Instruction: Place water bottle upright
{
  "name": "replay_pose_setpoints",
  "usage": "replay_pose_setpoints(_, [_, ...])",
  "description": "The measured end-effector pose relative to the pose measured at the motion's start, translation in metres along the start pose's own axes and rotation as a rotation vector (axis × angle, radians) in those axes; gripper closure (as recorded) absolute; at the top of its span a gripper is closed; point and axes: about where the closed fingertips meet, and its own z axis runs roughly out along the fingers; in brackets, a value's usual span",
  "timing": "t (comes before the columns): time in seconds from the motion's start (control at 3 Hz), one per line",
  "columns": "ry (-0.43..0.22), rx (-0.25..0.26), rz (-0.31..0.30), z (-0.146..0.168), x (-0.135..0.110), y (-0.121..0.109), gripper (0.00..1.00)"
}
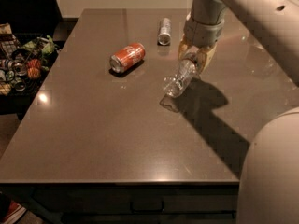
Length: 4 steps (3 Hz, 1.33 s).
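One tool (195, 62) holding tilted water bottle (176, 80), far from table (117, 139) edges

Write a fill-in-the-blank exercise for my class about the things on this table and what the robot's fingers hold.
1. The gripper, over the table, has its fingers shut on the water bottle, which hangs tilted, not yet ____.
2. The orange can lies on its ____.
3. The far can is ____ in colour.
Missing words: upright; side; silver.
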Motion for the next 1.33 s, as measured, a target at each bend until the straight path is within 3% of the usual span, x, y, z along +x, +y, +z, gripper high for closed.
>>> replay_pose_setpoints(0.67, [0.025,0.167,-0.094,-0.043,0.019,-0.004,1.0])
replay_pose_setpoints(1.0, [0.046,0.22,-0.12,-0.058,0.024,-0.005,1.0])
replay_pose_setpoints(1.33, [0.047,0.222,-0.122,-0.058,0.024,-0.005,1.0])
